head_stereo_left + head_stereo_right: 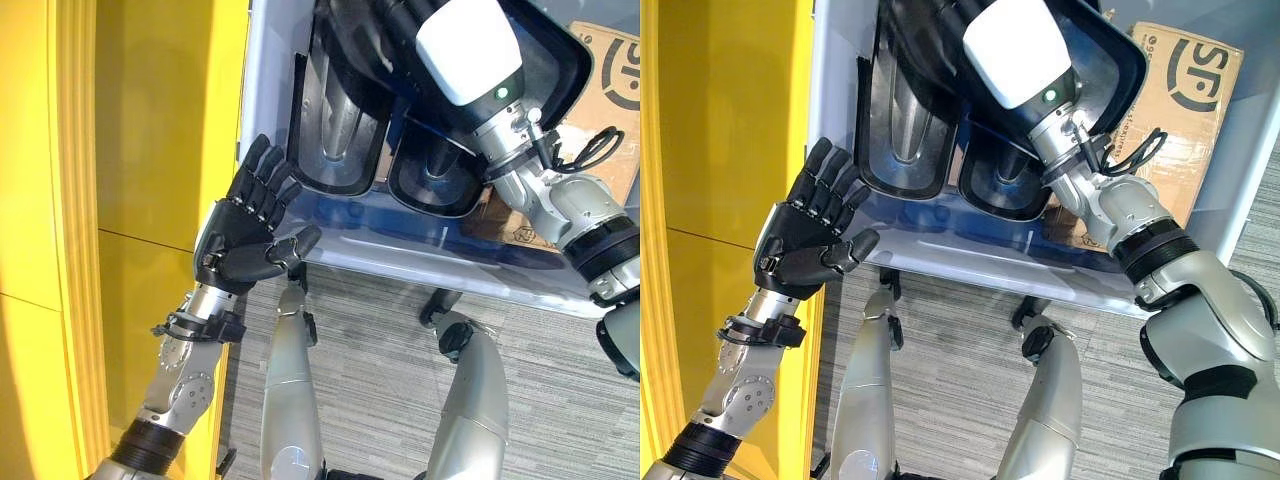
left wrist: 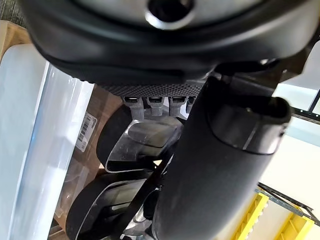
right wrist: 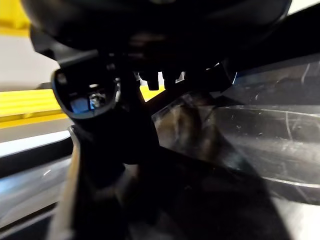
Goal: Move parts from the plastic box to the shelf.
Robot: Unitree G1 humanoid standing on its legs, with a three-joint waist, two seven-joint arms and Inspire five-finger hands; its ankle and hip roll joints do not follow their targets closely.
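two black parts (image 1: 340, 120) lying side by side inside the clear plastic box (image 1: 420, 250), beside a yellow shelf (image 1: 120, 200). left robot hand (image 1: 245, 230) spread open against the box's corner. right robot hand (image 3: 100, 115) reaching deep among the parts, grip impossible to tell; cardboard box (image 1: 1185, 95) beyond.

A brown cardboard box (image 1: 1185, 85) with dark print sits inside the clear plastic box, by the black parts (image 1: 437, 303).

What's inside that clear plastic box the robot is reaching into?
The plastic box holds glossy black parts with silvery hollows, standing side by side. The right arm reaches in among them; its hand is too buried to read. What lies beneath the parts is covered.
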